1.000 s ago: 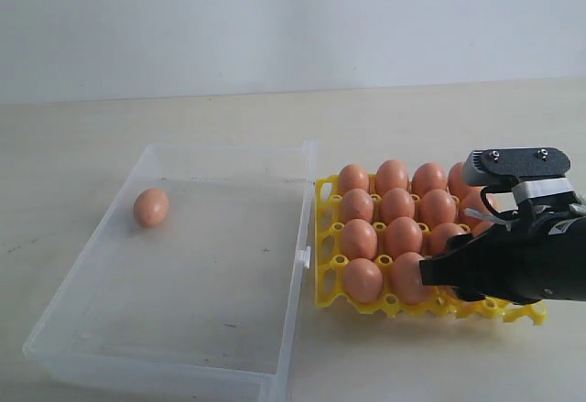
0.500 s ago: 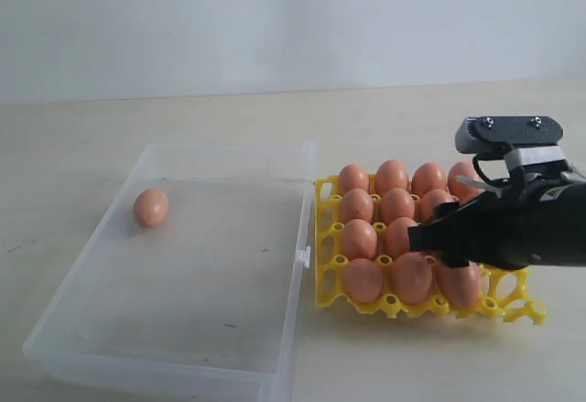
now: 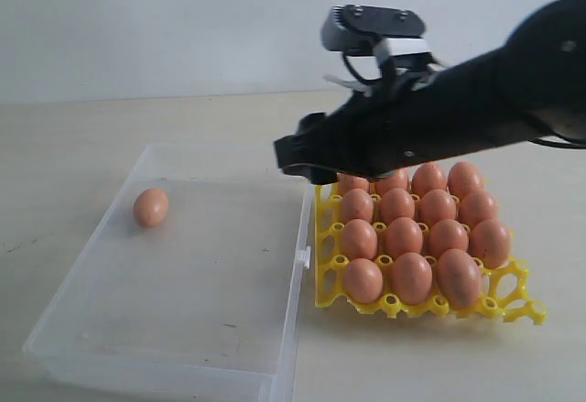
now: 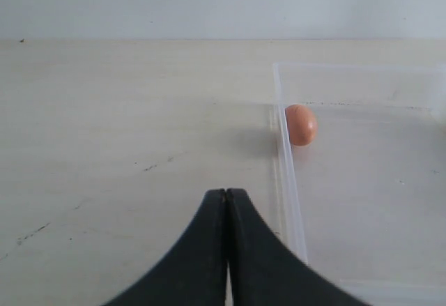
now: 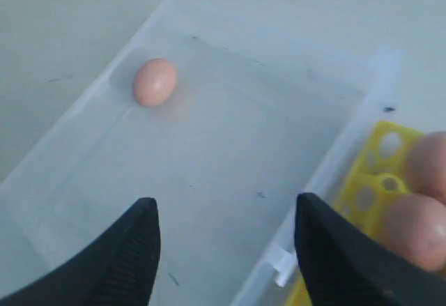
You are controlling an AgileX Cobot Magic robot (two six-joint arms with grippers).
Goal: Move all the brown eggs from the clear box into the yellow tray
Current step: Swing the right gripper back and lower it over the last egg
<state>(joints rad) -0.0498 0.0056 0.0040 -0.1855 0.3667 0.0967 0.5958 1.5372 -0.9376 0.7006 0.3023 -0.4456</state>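
Observation:
One brown egg [image 3: 151, 207] lies alone in the clear box [image 3: 92, 265], near its far left wall; it also shows as the egg [image 5: 154, 81] in the right wrist view and the egg [image 4: 300, 124] in the left wrist view. The yellow tray [image 3: 322, 283] right of the box holds several brown eggs [image 3: 404, 236]. My right gripper [image 3: 295, 162] hangs above the seam between box and tray, open and empty [image 5: 226, 201]. My left gripper [image 4: 226, 193] is shut with nothing in it, over the bare table just outside the box wall [image 4: 287, 180]. It is out of the exterior view.
The box's small white latch [image 3: 305, 256] faces the tray. The right arm [image 3: 458, 100] crosses above the tray's far rows and hides part of them. A pale wall stands behind the table [image 3: 183, 118].
My right gripper has risen from the tray's front right and swung up and left to the box's edge. An egg it covered now sits uncovered in the front row.

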